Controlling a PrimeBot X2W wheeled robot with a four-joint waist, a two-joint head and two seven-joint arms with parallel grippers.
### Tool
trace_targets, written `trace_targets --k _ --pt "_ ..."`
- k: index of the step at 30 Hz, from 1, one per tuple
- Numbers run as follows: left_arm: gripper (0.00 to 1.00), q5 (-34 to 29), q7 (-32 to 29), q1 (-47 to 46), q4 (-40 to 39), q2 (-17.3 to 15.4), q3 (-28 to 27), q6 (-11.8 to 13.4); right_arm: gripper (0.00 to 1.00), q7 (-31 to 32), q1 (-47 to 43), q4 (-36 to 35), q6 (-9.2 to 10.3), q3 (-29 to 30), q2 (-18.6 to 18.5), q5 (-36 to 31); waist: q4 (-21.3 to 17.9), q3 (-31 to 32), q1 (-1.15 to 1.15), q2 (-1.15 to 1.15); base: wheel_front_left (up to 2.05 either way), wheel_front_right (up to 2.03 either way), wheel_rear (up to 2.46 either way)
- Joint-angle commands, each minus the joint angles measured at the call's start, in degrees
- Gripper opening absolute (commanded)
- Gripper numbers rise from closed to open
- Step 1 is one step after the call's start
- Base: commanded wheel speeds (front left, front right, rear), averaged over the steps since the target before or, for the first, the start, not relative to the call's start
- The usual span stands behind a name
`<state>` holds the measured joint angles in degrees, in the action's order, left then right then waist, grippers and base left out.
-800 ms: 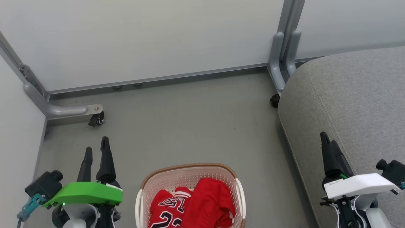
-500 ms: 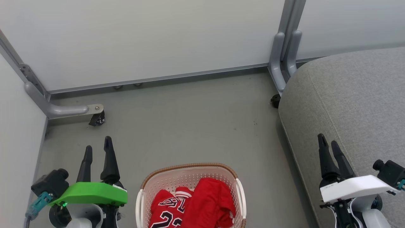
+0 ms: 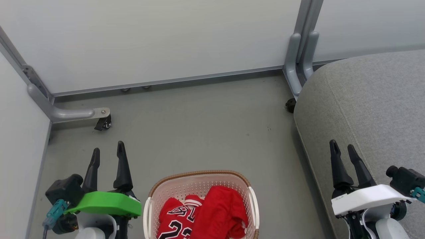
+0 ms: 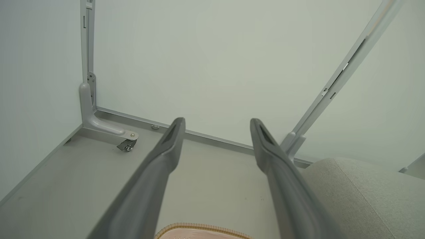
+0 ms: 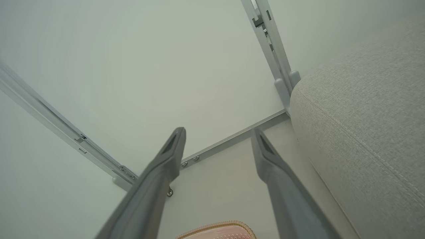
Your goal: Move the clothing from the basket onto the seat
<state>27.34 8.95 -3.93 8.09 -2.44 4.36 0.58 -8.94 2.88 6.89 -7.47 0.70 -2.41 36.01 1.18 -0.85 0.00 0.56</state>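
Note:
The white perforated basket (image 3: 199, 181) with a brown rim stands on the floor at the bottom centre of the head view; its rim also peeks in as basket (image 4: 199, 229) and basket (image 5: 217, 229). In it lies the red clothing: a jersey (image 3: 174, 220) with black lettering and a plain red garment (image 3: 220, 210) beside it. The grey seat (image 3: 372, 109) fills the right side, also seen as seat (image 4: 362, 196) and seat (image 5: 368, 122). My left gripper (image 3: 108, 152) is open left of the basket, empty. My right gripper (image 3: 342, 148) is open over the seat's edge, empty.
White partition panels (image 3: 149, 39) close off the back and left. A grey foot with a castor (image 3: 101, 122) juts out at the left, and a grey post (image 3: 300, 56) stands beside the seat. Grey floor (image 3: 206, 132) stretches beyond the basket.
Both grippers have shifted inward towards the basket, the left rightward and the right leftward. The right gripper's fingers now show apart. The view has shifted slightly.

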Motion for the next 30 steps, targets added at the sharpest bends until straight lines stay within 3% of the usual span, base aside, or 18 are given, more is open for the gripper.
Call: trace_targets --k 1,30 --pt "1.0 -1.96 0.57 -1.03 -0.72 -0.45 0.27 0.3 1.0 -0.57 -0.34 -0.83 -0.03 -0.04 -0.43 -1.68 0.08 -0.01 0.0 -0.34 0.0 0.0 0.0" --pt "1.0 -16.8 4.23 -1.29 0.04 -0.55 2.71 0.94 1.0 -4.3 -0.61 -0.81 -0.03 -0.21 -0.55 -18.4 1.0 -0.42 0.0 -0.47 0.0 0.0 0.0"
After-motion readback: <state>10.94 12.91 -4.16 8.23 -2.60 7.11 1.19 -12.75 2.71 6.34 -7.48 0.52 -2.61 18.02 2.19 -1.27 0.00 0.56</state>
